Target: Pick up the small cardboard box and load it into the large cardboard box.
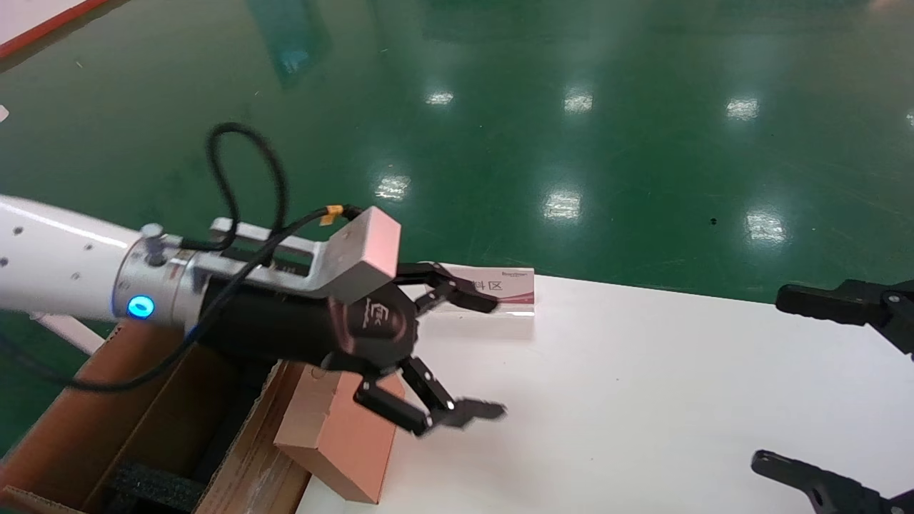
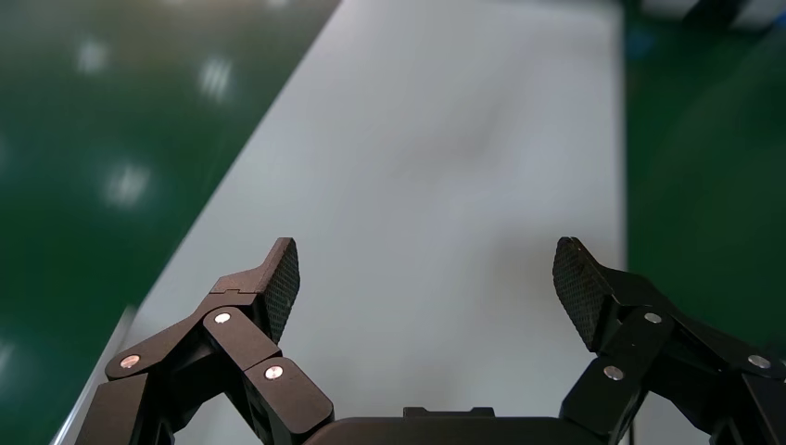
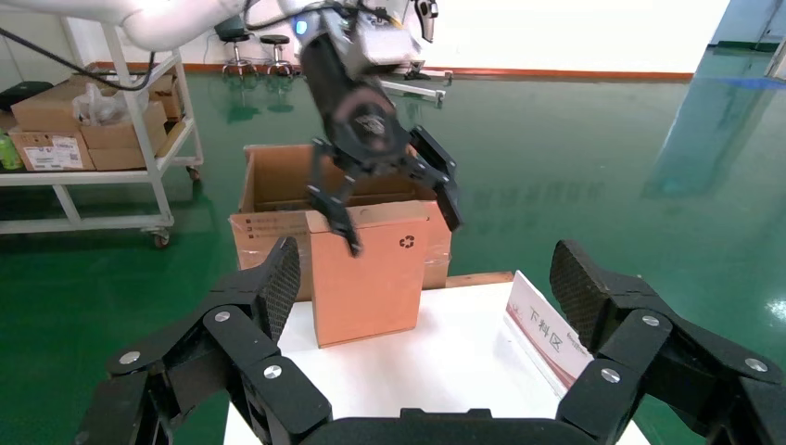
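1. The left claw (image 1: 468, 357) is hanging over the near-left part of the white desk (image 1: 643, 371), its black fingers (image 1: 471, 412) spread wide apart and gripping nothing; the left wrist view is showing only bare desk between the fingertips.
2. Just below and behind that claw, the small cardboard box (image 1: 335, 435), a flat rectangular plain brown one, is standing on the desk's left edge, upright beside the carton. In the right wrist view the small box (image 3: 366, 278) is showing a small black recycling symbol near an upper corner, with the left claw (image 3: 394, 209) hovering right above its top edge, one finger in front of the box's face, the other off to its right; contact cannot be made out.
3. The large cardboard box (image 1: 86, 414), a big brown corrugated carton with open flaps, is sitting on the floor against the desk's left side, dark foam (image 1: 153, 485) lying inside it.
4. A white sign (image 1: 510, 293) with a red band and printed characters is standing at the desk's far edge, just beyond the left claw.
5. The right claw (image 1: 807, 385) is idling at the desk's right side, well apart from the boxes, its fingers also wide open.
6. Glossy green floor (image 1: 571, 143) is stretching beyond the desk.
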Motion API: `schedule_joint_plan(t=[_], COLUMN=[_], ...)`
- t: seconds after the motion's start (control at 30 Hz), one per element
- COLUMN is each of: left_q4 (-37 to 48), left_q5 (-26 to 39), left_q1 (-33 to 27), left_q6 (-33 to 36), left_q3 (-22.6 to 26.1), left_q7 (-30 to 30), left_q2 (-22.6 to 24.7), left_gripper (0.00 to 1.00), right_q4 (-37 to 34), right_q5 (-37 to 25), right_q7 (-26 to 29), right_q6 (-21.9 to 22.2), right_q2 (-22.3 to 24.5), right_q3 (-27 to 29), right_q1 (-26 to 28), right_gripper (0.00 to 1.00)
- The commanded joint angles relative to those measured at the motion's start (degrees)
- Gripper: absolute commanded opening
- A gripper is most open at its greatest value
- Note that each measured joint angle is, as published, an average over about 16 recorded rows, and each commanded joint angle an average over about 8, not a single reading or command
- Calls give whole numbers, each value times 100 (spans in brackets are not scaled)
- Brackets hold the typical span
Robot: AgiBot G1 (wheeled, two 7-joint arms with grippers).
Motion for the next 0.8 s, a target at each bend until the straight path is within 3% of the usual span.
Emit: schedule_joint_plan(t=[0.03,0.3,0.8], left_q4=[-28,-28,-29], left_q5=[483,1840,2416], left_q1=[-296,-1565,-3335], left_q6=[13,412,519], left_q3=[189,1169,3325], left_q7=[-316,-1963,-4146], left_q2=[4,374,434], left_gripper=[100,100,100], right_q4=[0,0,0], right_q5=[1,3,7], right_q7=[0,-2,-5], right_q6=[0,2,4], right_q2=[0,2,4], right_q3=[-1,-4,-11], right_q1=[0,1,3], right_gripper=[100,100,100])
